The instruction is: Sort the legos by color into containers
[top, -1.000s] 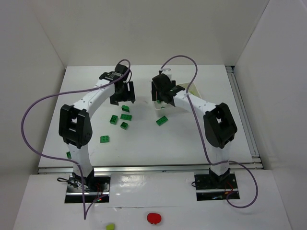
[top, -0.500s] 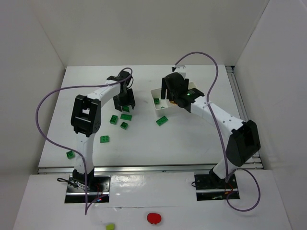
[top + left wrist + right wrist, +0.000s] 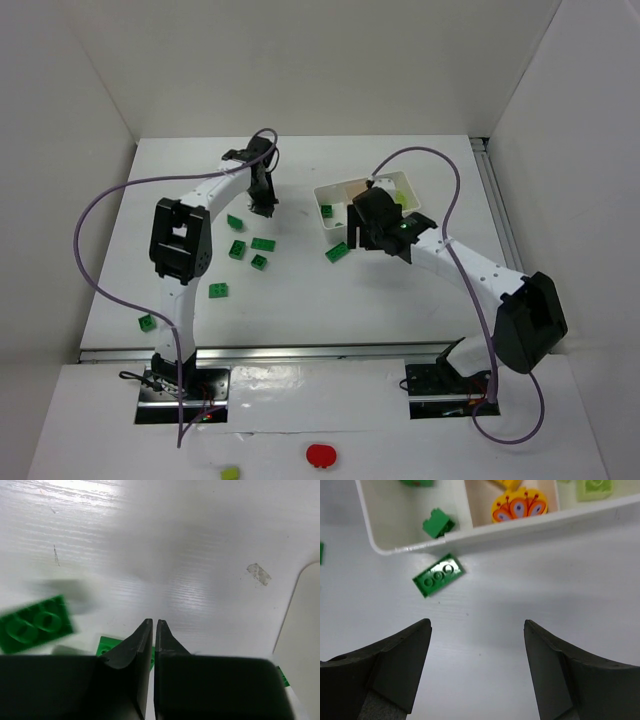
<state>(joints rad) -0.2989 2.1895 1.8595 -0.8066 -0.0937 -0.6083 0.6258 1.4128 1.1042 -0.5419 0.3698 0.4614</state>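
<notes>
Left claw (image 3: 152, 623) is just shut, tips together, nothing clamped: green lego (image 3: 35, 625) is left on counter (image 3: 200, 555), apart from tray (image 3: 520, 525); regrasp judged needed. Right claw (image 3: 477, 625) is held apart over second green lego (image 3: 438, 575) just beside tray.

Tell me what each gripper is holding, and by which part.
Nothing. The left gripper is shut with empty tips; the right gripper is open and empty.

Left claw (image 3: 152, 626) pinched closed; right claw (image 3: 476, 626) spread wide.
</notes>
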